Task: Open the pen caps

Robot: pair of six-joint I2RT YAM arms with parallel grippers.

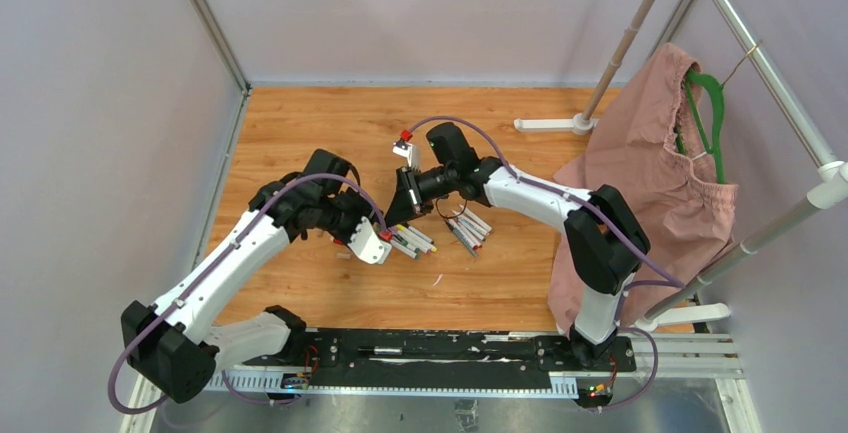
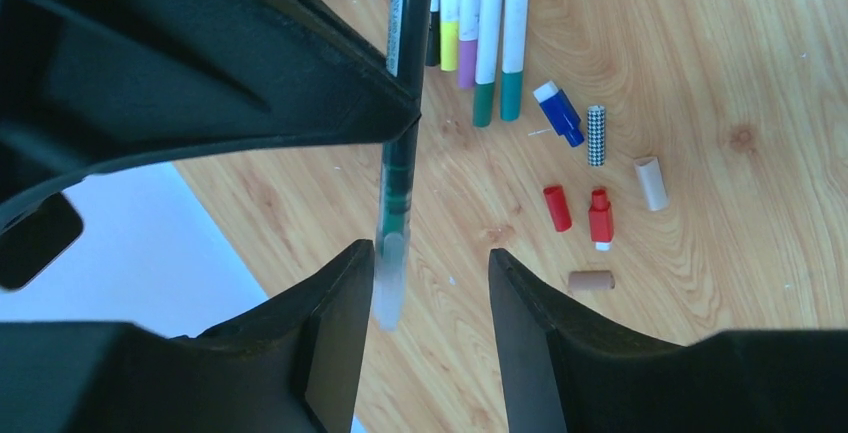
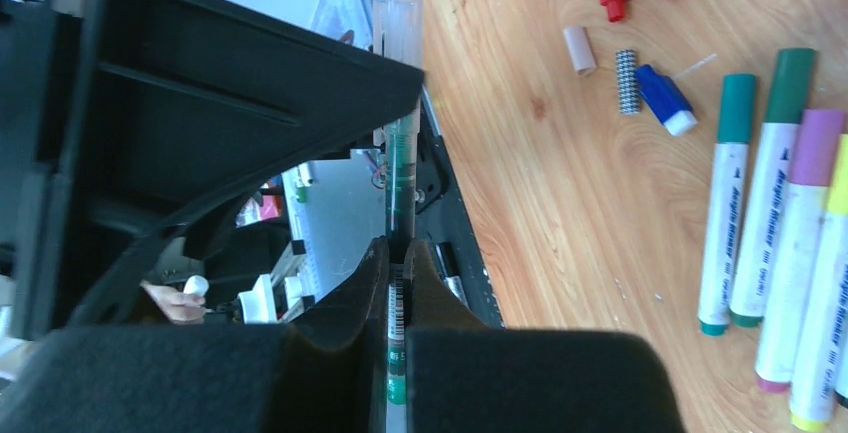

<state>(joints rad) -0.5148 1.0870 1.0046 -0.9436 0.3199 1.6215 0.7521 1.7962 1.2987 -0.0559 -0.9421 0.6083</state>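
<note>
- Green pen (image 2: 400, 168) is pinched in your right gripper (image 3: 397, 253). The jaws are closed tight on the barrel, at the barcode label.
- The clear cap (image 2: 390, 288) sits on the pen's free end, which points into your left gripper (image 2: 428, 263).
- Your left gripper stands partly open and holds nothing. The clear cap lies against the inner face of one finger (image 2: 335, 328). The other finger (image 2: 540, 338) is apart from it, with bare wood showing in the gap.
- From above, your two grippers meet tip to tip over the middle of the table (image 1: 300, 133), with the pen off the wood between them.
- Loose caps lie on the wood near the pen, none touching another:
  - a blue cap (image 2: 560, 113)
  - a checked cap (image 2: 596, 135) just beside the blue one
  - a beige cap (image 2: 650, 183)
  - a red cap (image 2: 557, 208)
  - a red-and-white cap (image 2: 600, 218)
  - a brown cap (image 2: 590, 280)
- Five white pens lie side by side near those caps, each with its cap on: a black pen, a yellow pen (image 3: 825, 293), a purple pen (image 3: 800, 243), a dark green pen (image 3: 770, 183) and a teal pen (image 3: 725, 203). Their capped ends point towards the blue cap.
- The top view shows more pens on the wood to the right of the grippers, but they are too small to tell whether they are capped.
</note>
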